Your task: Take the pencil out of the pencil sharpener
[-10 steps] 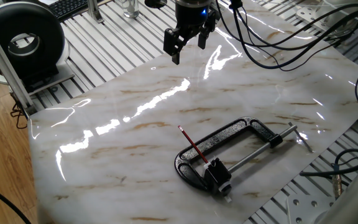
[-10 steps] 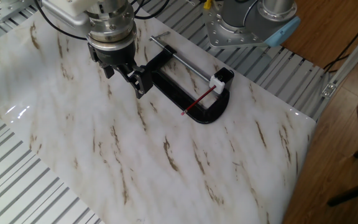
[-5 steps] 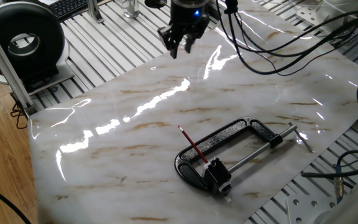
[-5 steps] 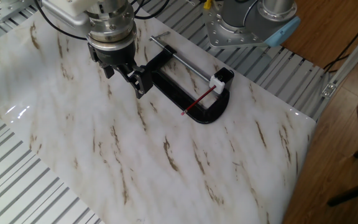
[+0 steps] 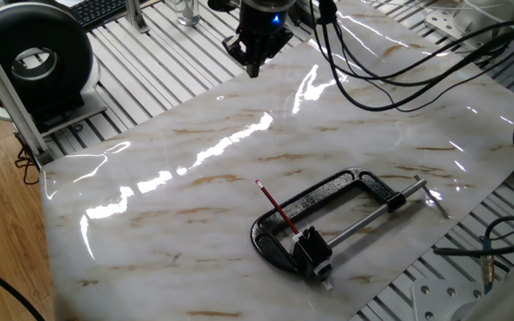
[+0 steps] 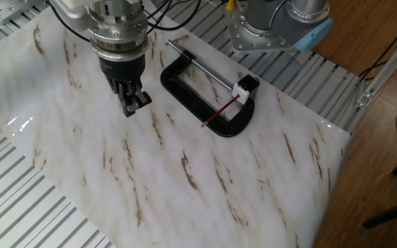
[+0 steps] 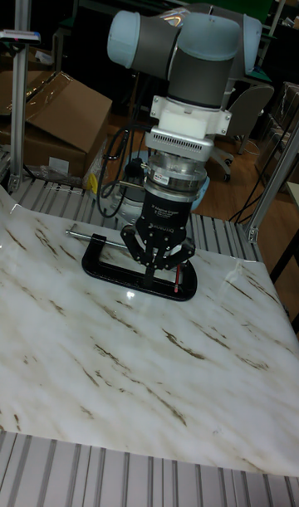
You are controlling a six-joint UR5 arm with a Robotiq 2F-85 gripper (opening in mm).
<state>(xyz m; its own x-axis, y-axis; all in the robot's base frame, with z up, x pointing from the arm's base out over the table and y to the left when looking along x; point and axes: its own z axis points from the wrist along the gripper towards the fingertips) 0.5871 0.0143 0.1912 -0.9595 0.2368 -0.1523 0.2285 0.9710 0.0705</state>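
Observation:
A thin red pencil (image 5: 275, 208) (image 6: 220, 113) lies slanted across the black C-clamp (image 5: 346, 189) (image 6: 185, 91). One of its ends is stuck in the small black pencil sharpener (image 5: 311, 249) (image 6: 247, 86) beside the clamp's curved end. My gripper (image 5: 253, 64) (image 6: 134, 105) (image 7: 149, 278) hangs over the marble top well away from the pencil, on the far side of the clamp's open end. Its fingers are together with nothing between them. In the tall fixed view the gripper covers part of the clamp (image 7: 104, 271) behind it.
The marble slab (image 5: 194, 223) lies on a slatted metal table. A black round device (image 5: 36, 62) stands off the slab at the left. Cables (image 5: 418, 62) trail over the far right of the slab. A second robot base (image 6: 281, 27) stands beyond the clamp.
The gripper has turned about its axis and its fingers have come together. It has shifted slightly away from the clamp's open end. Pencil, sharpener and clamp have not moved.

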